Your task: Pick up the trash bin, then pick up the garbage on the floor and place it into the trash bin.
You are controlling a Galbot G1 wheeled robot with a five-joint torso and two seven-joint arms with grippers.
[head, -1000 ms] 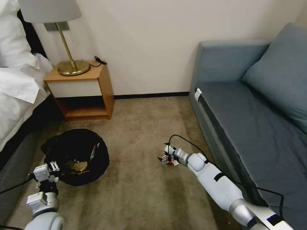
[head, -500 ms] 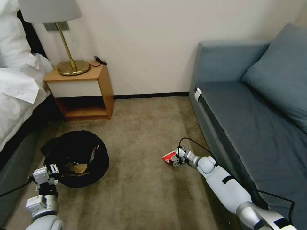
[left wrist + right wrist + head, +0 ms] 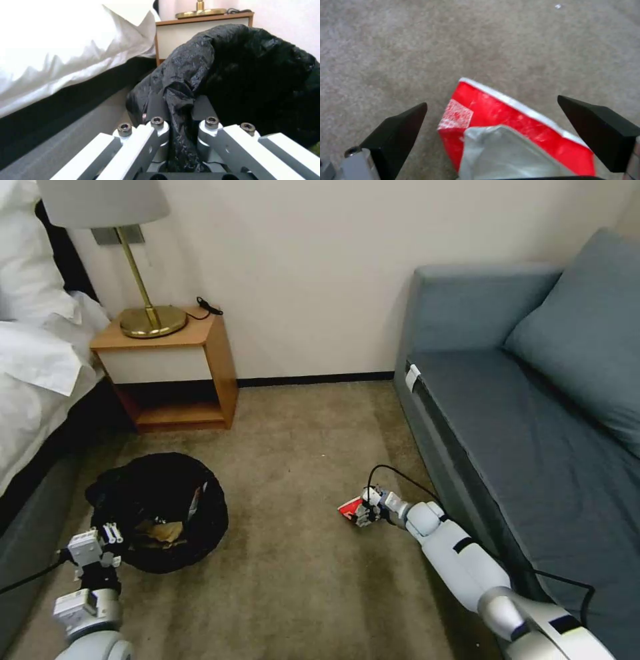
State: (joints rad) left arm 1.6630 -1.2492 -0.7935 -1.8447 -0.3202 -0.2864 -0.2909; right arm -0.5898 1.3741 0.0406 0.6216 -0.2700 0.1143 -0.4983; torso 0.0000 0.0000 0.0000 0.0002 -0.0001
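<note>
Step in hand: garbage pickup, grasp stage on the red-white wrapper point(image 3: 349, 507).

Left hand point(image 3: 180, 120) is closed on a bunched fold of the black liner at the rim of the trash bin point(image 3: 160, 507); the wrist view shows the plastic pinched between the two fingers. The bin sits near the bed point(image 3: 40, 367), in front of the nightstand point(image 3: 170, 367). Whether it's lifted off the floor or resting on it, can't tell. Tan paper and some other litter are already visible inside the bin.

Right hand point(image 3: 365, 508) is down at floor level, well apart from the bin on the sofa point(image 3: 520, 433) side. Fingers point(image 3: 398, 130) are spread wide, holding nothing. The wrapper lies on the carpet between them, red face up with a white edge and a silvery flap nearest the palm. It touches neither pad.

Judgement on the next move: close on the wrapper. It's thin and flat against the pile, so the pads likely need to press into the carpet to get under or crease the foil. Risk: the fingers skate over the top, or the wrapper slides out instead of bunching. After that comes a lift and a carry across to the bin opening, which the left hand needs to keep presented.
</note>
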